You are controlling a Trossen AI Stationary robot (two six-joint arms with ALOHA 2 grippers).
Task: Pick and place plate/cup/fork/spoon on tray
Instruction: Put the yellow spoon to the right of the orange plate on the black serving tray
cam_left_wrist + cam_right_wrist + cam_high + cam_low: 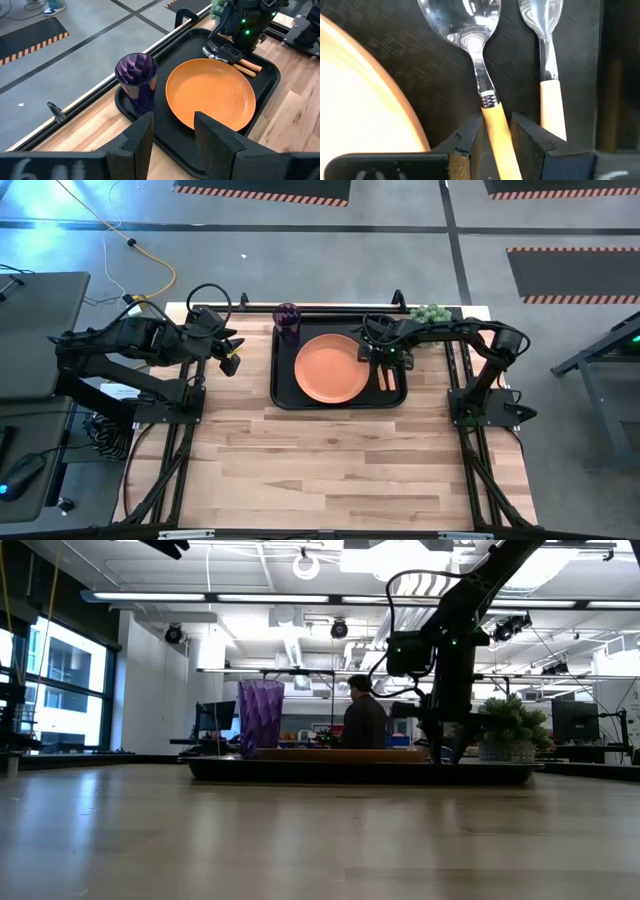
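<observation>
While lying inside the tray, plate, cup, fork and spoon are all appearing placed already, judging the task as nearly done. Hovering low over the tray beside the plate, right gripper with fingers flanking the spoon's orange handle, seemingly touching it; being gripped or being let go, cannot tell. Waiting off the tray's cup side, left gripper with fingers spread and carrying nothing. Showing no brands, labels or readable writing.

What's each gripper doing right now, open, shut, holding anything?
Left gripper: open, empty, off the tray's left edge.
Right gripper: fingers straddling the spoon handle on the tray; a firm grip cannot be told.
</observation>
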